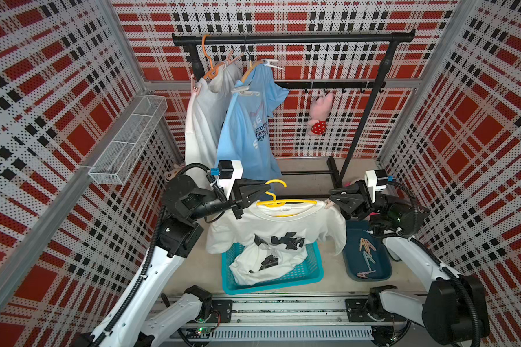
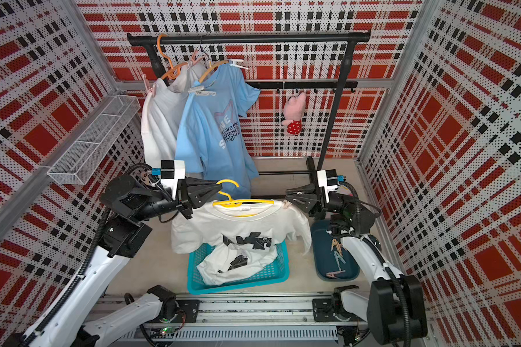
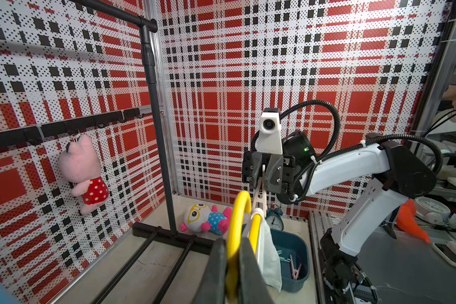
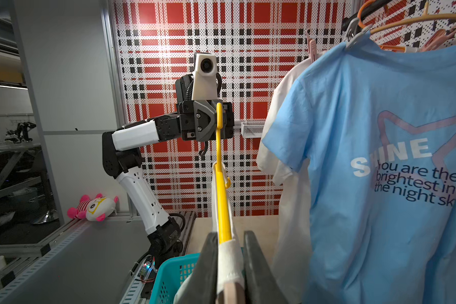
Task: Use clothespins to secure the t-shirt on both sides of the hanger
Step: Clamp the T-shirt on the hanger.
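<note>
Plainly, the left pincer (image 1: 266, 190) is clamped narrow on the neck of the yellow hanger (image 1: 286, 202), just under its hook, holding it up above the desk (image 1: 199, 270). A white t-shirt (image 1: 271, 228) with a black print hangs from that hanger, and its lower part is bunched in the teal basket (image 1: 315, 267) below. The right pincer (image 1: 331, 200) sits at the hanger's right end, its jaws closed on a beige clothespin (image 3: 259, 189) that points at the shirt's shoulder. In the right wrist view the clothespin lies between the fingers, with white cloth and the yellow bar end just ahead of it. Whether its mouth actually bites the cloth is hard to tell from here. More clothespins (image 1: 367, 246) lie in the dark blue tray (image 1: 384, 266) on the desk beside the basket, under the right arm.
</note>
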Robot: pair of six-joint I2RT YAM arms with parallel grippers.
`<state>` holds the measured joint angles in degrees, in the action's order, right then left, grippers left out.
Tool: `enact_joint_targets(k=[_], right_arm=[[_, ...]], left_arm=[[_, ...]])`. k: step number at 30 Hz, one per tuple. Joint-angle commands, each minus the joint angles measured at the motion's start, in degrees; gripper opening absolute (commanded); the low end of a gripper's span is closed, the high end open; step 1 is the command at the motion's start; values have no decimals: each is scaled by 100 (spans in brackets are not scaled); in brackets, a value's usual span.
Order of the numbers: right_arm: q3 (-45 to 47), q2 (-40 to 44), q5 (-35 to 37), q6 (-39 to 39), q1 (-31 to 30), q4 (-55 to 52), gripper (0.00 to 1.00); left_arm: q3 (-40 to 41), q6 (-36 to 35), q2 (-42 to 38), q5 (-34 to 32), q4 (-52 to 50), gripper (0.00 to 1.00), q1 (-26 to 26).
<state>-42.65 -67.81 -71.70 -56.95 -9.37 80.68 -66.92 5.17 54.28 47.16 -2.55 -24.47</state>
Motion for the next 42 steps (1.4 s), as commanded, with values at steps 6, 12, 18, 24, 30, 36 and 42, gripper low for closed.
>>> enact_joint_targets(k=[6, 12, 18, 24, 30, 36, 42], right_arm=[[133, 536, 394, 1613, -355, -1866, 0], [486, 430, 664, 1030, -388, -852, 0], [543, 262, 648, 920, -451, -580, 0], [431, 514, 663, 2166, -641, -2259, 0], [307, 701, 805, 2736, -642, -3121, 0], [37, 834, 998, 3215, -644, -3984, 7], [-140, 965, 1155, 3474, -645, -4521, 30]], left_arm=[[303, 353, -217, -128, 895, 0, -58], [537, 756, -292, -207, 1432, 0, -56], [749, 1274, -313, -172, 2038, 0, -57], [750, 1303, -276, -217, 2049, 0, -124], [803, 1259, -235, -150, 2039, 0, -145], [941, 1194, -243, -122, 1896, 0, -145], [1039, 1091, -276, -179, 1664, 0, -141]])
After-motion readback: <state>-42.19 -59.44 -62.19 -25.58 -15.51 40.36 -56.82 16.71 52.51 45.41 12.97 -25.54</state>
